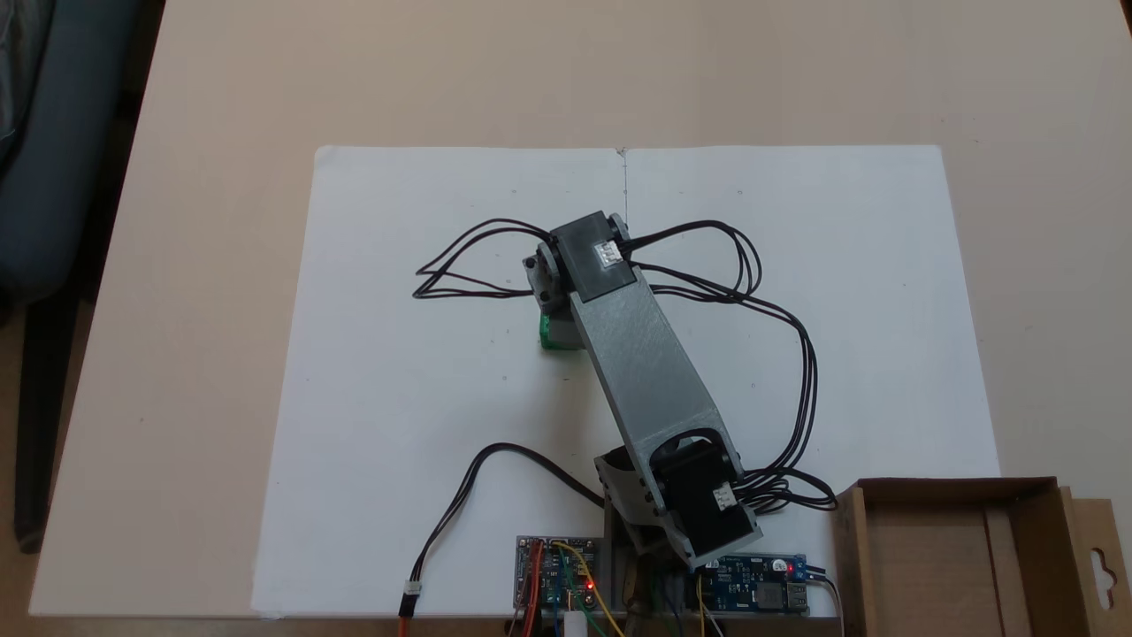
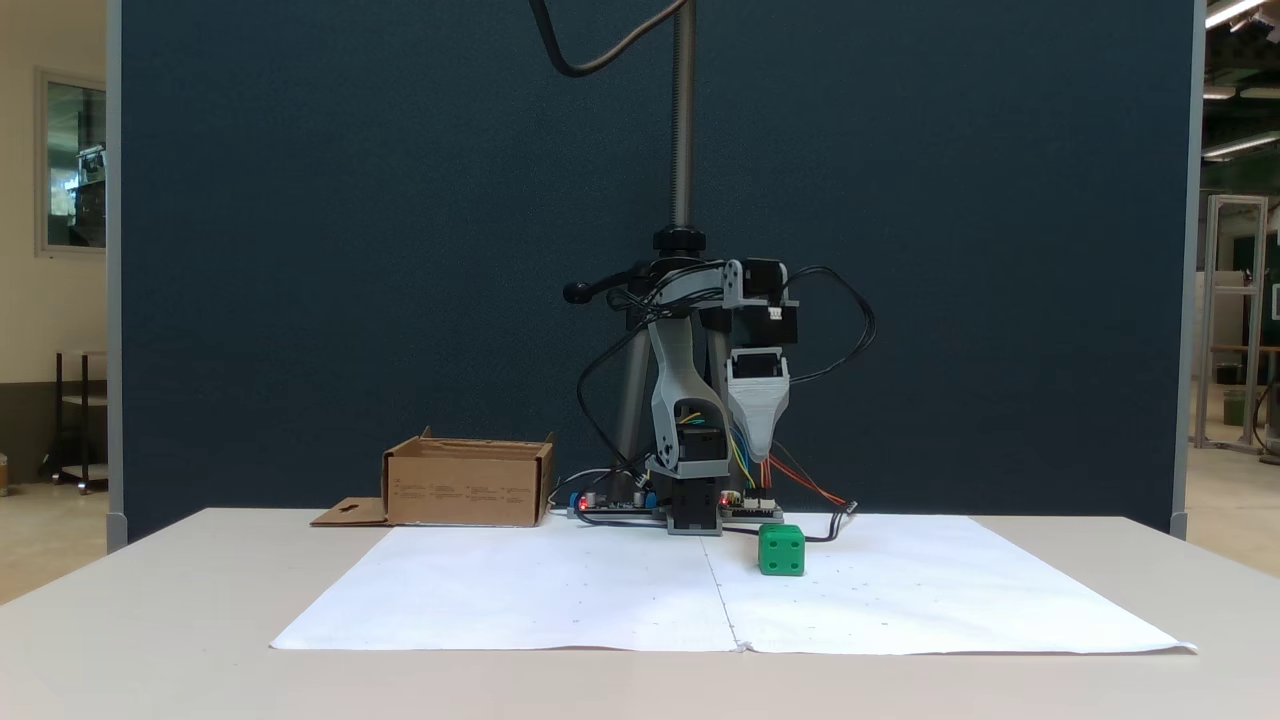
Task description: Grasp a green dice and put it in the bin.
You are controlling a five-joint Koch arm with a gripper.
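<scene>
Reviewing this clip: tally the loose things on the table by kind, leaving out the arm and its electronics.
Green dice: 1
Cardboard bin: 1
White paper sheets: 2, laid edge to edge
Total: 4

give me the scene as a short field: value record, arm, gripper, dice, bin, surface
arm: bent over the white paper sheet, wrist pointing down
gripper: hangs above the green dice, not touching it; open or shut cannot be told
green dice: resting on the paper, partly hidden under the arm in a fixed view
bin: cardboard, on the table beside the paper, near the arm's base; nothing seen inside
task state: dice not yet grasped
</scene>
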